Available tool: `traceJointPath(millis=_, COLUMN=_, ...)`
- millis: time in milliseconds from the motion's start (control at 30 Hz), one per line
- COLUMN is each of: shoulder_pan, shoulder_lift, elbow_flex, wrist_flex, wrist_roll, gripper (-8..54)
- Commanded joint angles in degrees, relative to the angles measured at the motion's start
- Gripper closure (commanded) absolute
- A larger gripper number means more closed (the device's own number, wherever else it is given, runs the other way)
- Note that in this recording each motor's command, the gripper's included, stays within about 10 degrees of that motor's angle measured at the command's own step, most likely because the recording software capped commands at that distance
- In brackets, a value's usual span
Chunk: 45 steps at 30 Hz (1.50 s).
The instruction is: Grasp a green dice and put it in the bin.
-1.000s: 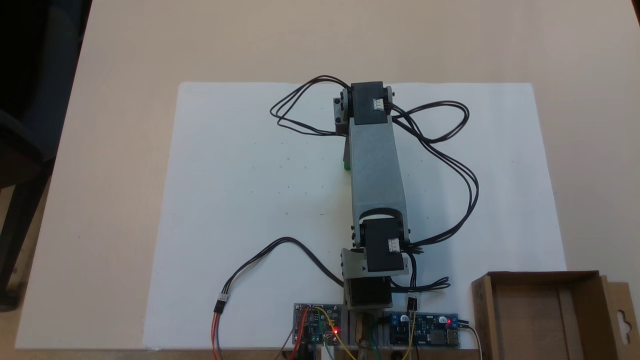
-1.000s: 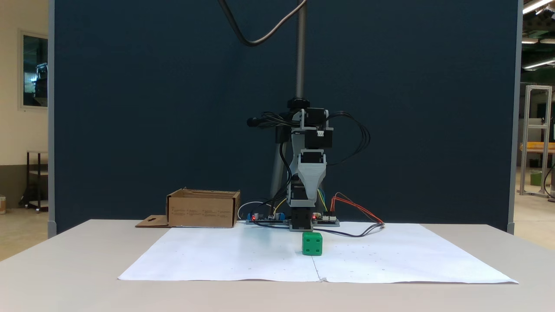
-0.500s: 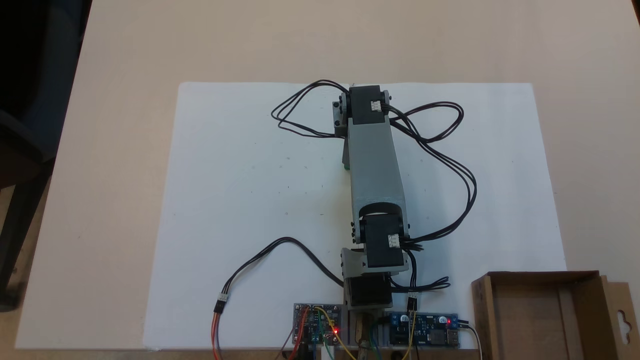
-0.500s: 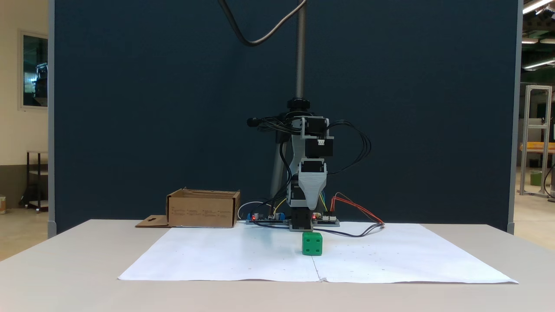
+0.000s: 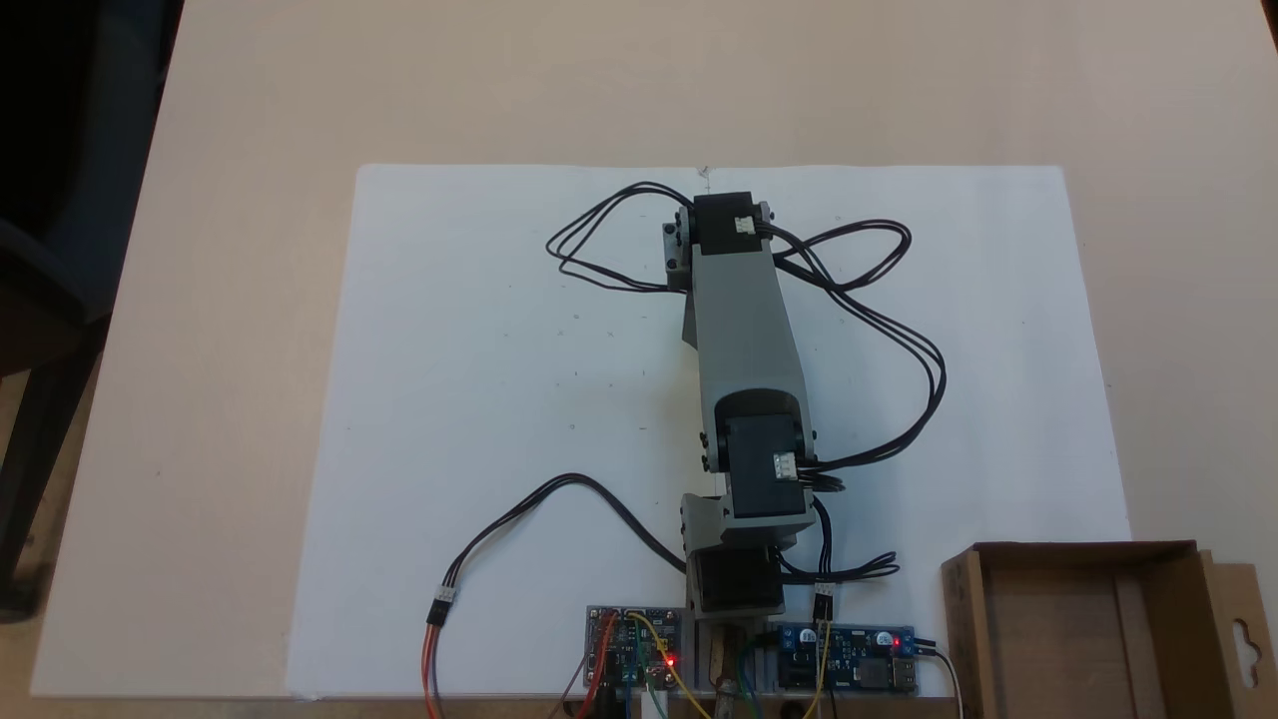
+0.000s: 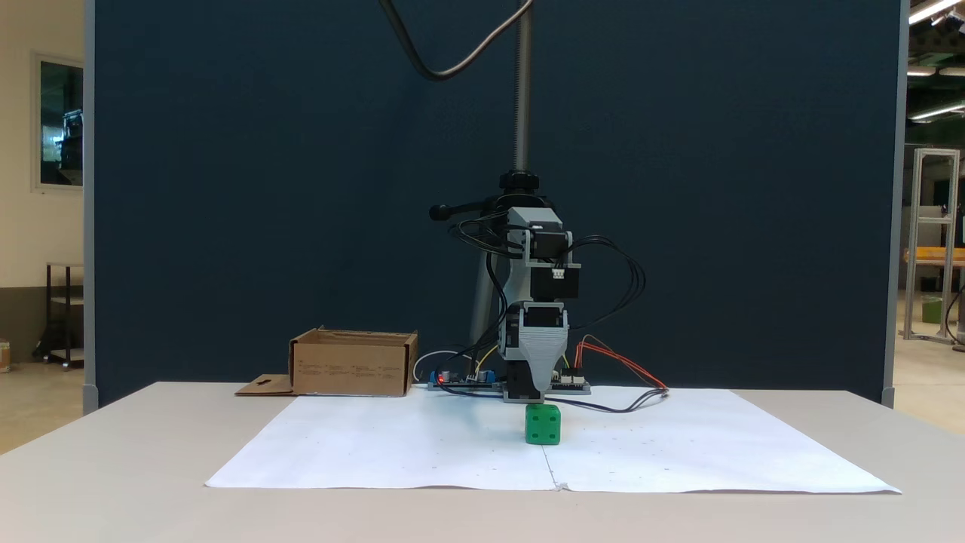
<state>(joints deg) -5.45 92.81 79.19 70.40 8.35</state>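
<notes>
Fixed view — we see the green dice (image 6: 543,424) under the gripper (image 6: 537,396), jaw state unreadable; likely rigid, light — pinch opposite flat faces.

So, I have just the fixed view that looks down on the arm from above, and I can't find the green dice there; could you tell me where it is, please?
Observer: In a fixed view from the front, the green dice sits flat on the white paper, directly beneath the arm's pincer.
Operator: Thank you. Has the pincer closed on it?
Observer: No. The pincer's tip hangs just above the dice's top face, and the dice rests on the paper. I cannot tell whether the jaws are open.
Operator: And is the bin upright?
Observer: Yes, the bin stands upright on the table, left of the arm's base in that view, with its flap lying flat.
</notes>
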Motion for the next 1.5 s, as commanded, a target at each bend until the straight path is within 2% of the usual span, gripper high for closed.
traceJointPath(millis=0, shoulder_pan=-0.70, shoulder_lift=0.00, elbow_flex=-0.70, wrist_flex=-1.32, wrist_roll=3.08, gripper=3.2)
traceJointPath(millis=400, shoulder_pan=-0.35, shoulder_lift=-6.77, elbow_flex=-0.62, wrist_flex=-4.39, wrist_roll=3.08, gripper=3.2)
traceJointPath(millis=767, shoulder_pan=1.58, shoulder_lift=-9.05, elbow_flex=-0.26, wrist_flex=-5.10, wrist_roll=3.08, gripper=3.5)
traceJointPath(millis=1400, shoulder_pan=0.79, shoulder_lift=-10.72, elbow_flex=3.34, wrist_flex=-9.14, wrist_roll=3.08, gripper=6.8)
traceJointPath(millis=1467, shoulder_pan=0.62, shoulder_lift=-11.25, elbow_flex=3.34, wrist_flex=-9.32, wrist_roll=3.08, gripper=9.2)
